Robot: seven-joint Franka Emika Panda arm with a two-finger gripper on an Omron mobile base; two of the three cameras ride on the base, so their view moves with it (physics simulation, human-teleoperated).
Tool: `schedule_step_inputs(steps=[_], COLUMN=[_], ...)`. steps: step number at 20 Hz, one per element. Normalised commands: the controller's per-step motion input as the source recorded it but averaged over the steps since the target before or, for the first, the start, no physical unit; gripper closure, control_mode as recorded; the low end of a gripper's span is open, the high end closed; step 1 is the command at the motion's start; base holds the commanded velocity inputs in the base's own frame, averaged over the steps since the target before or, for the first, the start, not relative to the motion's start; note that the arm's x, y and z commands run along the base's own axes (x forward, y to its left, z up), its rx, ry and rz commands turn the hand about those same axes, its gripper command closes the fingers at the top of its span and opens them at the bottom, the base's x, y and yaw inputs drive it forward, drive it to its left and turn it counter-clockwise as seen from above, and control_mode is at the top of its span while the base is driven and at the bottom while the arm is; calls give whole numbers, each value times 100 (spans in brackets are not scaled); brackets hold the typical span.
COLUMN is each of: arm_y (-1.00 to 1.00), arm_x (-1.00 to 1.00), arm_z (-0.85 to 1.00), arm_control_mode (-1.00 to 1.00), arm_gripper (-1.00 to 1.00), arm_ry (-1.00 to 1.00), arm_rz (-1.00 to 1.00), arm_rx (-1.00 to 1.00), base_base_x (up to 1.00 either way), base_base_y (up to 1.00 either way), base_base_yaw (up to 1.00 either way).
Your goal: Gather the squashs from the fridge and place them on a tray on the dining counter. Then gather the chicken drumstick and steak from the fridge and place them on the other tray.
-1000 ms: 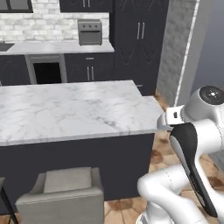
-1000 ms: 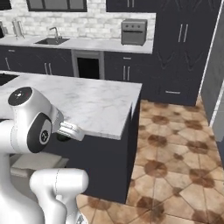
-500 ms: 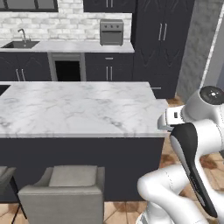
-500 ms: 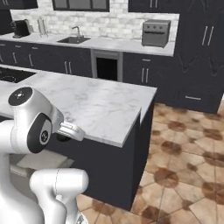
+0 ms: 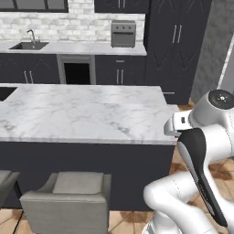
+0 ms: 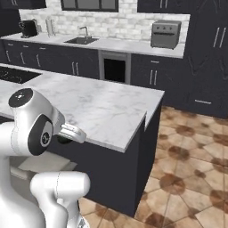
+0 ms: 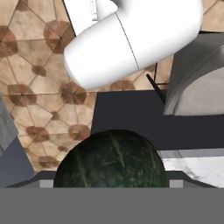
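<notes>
Gripper jaws are standing wide in the hand view, and a round, dark green, ribbed squash is sitting right between them at the bottom of the picture, so the hand is carrying it in a broad grip; the finger tips themselves are hiding behind the squash. Beyond the squash, brown patterned floor tiles are showing, along with a grey chair and a strip of marble.

From the left base view, the dining counter is stretching across the middle of the picture, its white-grey marble top lying over a dark base. A grey chair is standing just in front of it. Behind the counter, a sink and a grey toaster oven are resting on the dark cabinet worktop.

From the right base view, the dining counter is running off to the left, with its near corner jutting toward the tiled floor. A coffee machine, the sink and the toaster oven are lining the back worktop.
</notes>
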Motion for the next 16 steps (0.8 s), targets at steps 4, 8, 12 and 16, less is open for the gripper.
schedule_step_inputs(steps=[4,8,12,16], arm_y=[0,0,0,0], arm_x=[0,0,0,0], arm_z=[0,0,0,0], arm_control_mode=[100,100,100,100], arm_gripper=[100,100,100,100], arm_ry=[0,0,0,0], arm_rz=[0,0,0,0], arm_rx=[0,0,0,0], base_base_x=[-64,-78,-51,-24], base_base_y=[73,78,100,100], base_base_yaw=[8,15,9,2])
